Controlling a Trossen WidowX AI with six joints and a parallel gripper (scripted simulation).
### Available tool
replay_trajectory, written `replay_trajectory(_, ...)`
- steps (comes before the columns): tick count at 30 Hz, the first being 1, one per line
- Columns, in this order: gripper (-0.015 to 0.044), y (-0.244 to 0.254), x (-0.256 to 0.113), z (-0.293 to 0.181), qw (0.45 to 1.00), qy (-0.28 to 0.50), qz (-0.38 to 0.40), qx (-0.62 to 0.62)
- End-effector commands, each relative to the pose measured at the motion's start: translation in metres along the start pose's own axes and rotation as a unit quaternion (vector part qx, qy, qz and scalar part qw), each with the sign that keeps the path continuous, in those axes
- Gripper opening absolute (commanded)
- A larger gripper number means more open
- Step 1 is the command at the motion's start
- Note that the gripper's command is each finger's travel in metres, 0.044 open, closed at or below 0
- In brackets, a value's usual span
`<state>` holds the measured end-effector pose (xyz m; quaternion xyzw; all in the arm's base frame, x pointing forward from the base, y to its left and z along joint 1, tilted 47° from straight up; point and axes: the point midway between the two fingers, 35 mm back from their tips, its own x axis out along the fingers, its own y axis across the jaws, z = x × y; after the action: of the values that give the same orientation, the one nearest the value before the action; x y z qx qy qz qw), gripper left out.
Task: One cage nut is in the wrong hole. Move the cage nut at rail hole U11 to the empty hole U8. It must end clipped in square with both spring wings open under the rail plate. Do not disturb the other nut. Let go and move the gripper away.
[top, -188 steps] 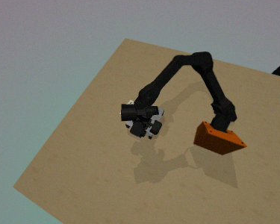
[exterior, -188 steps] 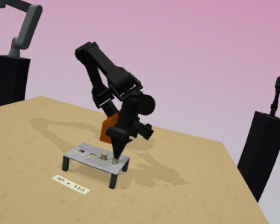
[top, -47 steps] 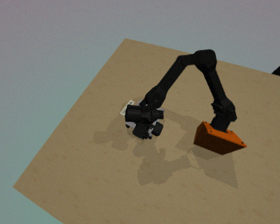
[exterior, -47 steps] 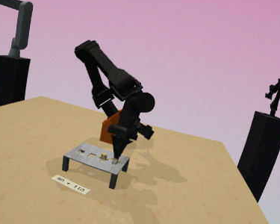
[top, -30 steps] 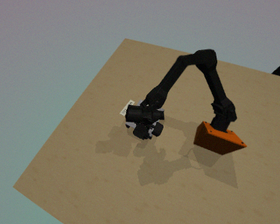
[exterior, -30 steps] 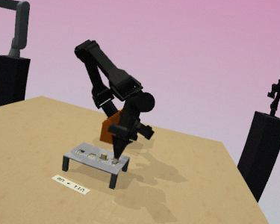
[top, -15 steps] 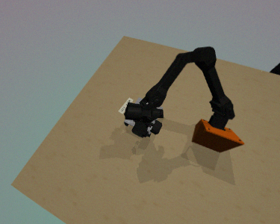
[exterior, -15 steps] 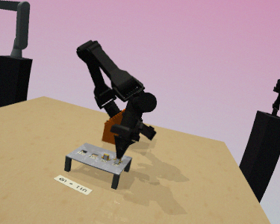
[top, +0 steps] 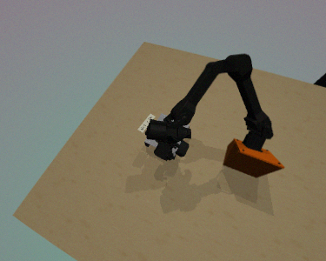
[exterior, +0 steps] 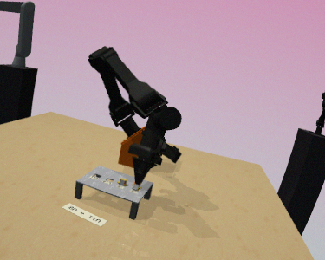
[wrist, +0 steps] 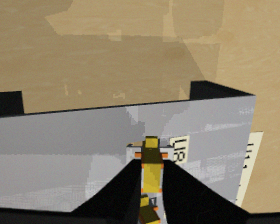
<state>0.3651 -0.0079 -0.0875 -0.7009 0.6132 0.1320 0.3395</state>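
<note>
Tan wood grain covers the big table I'm working over. My black arm rises from its orange base, bends high, and reaches down to the grey rail plate, which stands on short dark legs. My gripper points down at the plate's end, its fingers clamped on the yellow-and-grey cage nut. A pale paper strip lies on the table beside the plate. In the exterior view, the other nut sits upright on the plate, near my fingertips but apart from them. Smallest is the U8 label, and from the wrist I see the nut I'm gripping right beside it, at that hole. I can't tell whether it is seated square, and the underside of the plate, where the spring wings would show, is hidden from me.
</note>
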Motion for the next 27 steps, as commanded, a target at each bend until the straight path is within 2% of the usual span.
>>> replay_trajectory(1,0.0026,0.0003,-0.0003,-0.0011,1.000,0.002,-0.003,-0.002)
replay_trajectory(27,0.0026,0.0026,-0.0001,-0.0014,1.000,0.002,-0.014,-0.001)
